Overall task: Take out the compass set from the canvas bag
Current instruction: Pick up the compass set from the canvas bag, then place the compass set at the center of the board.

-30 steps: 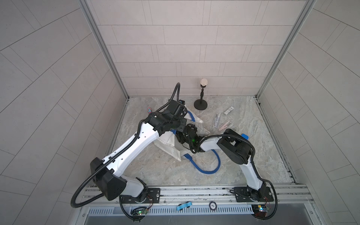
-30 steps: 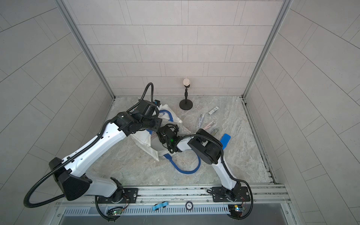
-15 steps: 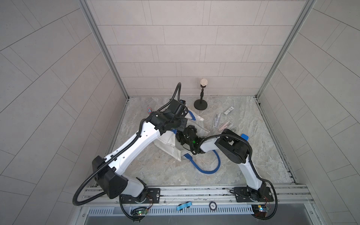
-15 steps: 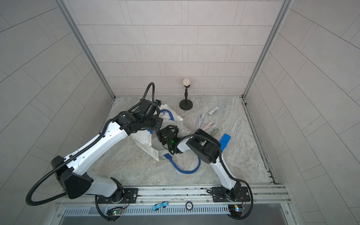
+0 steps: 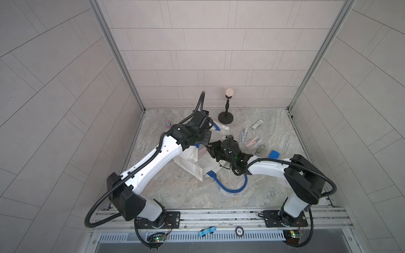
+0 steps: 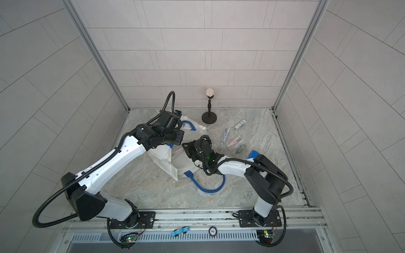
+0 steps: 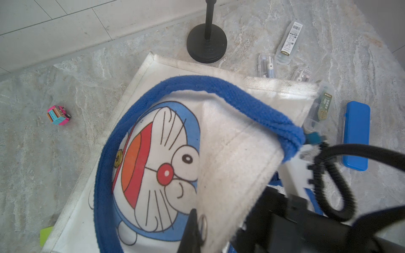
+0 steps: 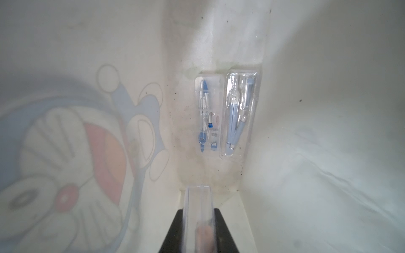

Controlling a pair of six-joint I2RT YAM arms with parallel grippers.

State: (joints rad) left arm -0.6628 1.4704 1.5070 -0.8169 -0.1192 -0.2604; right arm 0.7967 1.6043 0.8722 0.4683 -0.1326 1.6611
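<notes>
Left gripper (image 7: 197,232) clamped on the canvas bag (image 7: 230,153) rim, and inside we see our right gripper (image 8: 198,232) pinching a clear case (image 8: 197,203), two compass sets (image 8: 207,116) lying beyond it

A round badge (image 5: 239,230) on the front rail (image 5: 219,215) reads roughly "500", upside down. A clear case (image 7: 285,53) bears a barcode label (image 7: 292,36), its print illegible.

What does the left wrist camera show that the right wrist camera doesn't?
Left wrist only: the canvas bag from outside, a pink toy car, a black stand and a blue box. Right wrist only: the bag's inside, two compass cases deep within, and the right claw shut on another clear case. Both: the bag's cartoon cat print.
</notes>
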